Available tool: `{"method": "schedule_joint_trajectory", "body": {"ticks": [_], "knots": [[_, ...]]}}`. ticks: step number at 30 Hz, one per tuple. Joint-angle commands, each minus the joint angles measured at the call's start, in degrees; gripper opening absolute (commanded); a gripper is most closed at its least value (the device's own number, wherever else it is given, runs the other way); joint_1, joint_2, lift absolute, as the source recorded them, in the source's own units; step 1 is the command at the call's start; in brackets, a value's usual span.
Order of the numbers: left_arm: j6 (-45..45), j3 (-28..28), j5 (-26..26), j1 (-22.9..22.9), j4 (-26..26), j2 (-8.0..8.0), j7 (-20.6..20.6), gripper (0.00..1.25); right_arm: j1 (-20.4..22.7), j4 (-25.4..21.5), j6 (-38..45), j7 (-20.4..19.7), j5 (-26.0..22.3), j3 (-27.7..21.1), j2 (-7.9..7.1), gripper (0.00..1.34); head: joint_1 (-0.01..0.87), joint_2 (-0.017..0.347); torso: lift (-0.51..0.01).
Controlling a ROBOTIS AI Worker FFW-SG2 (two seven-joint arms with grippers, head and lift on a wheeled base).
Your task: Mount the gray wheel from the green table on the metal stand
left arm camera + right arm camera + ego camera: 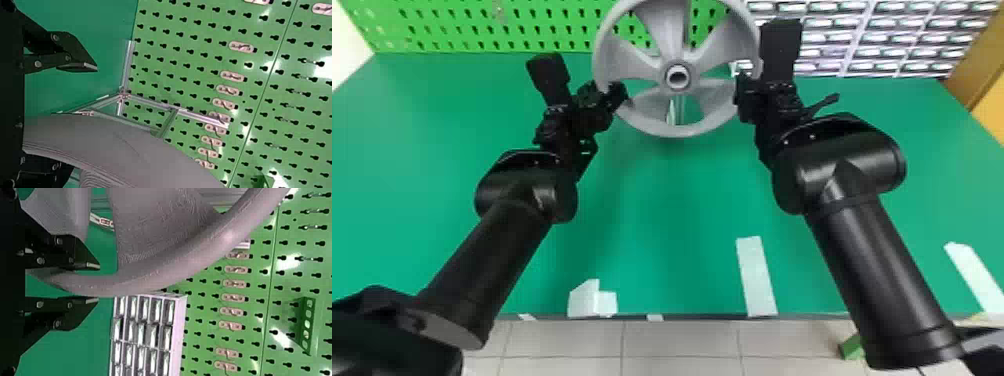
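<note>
green table [672, 210] below gray wheel [668, 30], left claw [623, 95] spread around its edge, right claw [746, 92] at rim, grip unclear

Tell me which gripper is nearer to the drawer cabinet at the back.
Right. The right gripper is at the right side of the gray wheel, toward the drawer cabinet; the left gripper is at the wheel's left side, farther from it.
</note>
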Motion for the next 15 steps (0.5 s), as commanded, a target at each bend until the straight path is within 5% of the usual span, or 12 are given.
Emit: {"method": "schedule_joint_trajectory", "body": {"ticks": [1,5,15], "knots": [[0.0,0.0,0.08,0.0,0.0,0.0,-0.03,0.62,-0.04,-0.02,-0.01,0.08,-0.07,-0.09,0.11,0.55,0.867,0.052,-0.1],[0.0,-0.09,0.26,0.0,0.0,0.0,-0.12,0.72,-0.04,-0.02,-0.01,0.17,-0.16,-0.09,0.11,0.7,0.867,0.052,-0.1],[-0.27,-0.44,1.05,0.0,0.0,-0.09,-1.0,0.78,-0.04,-0.02,-0.45,1.66,-0.69,-0.44,0.2,0.74,0.867,0.052,-0.1]]}}
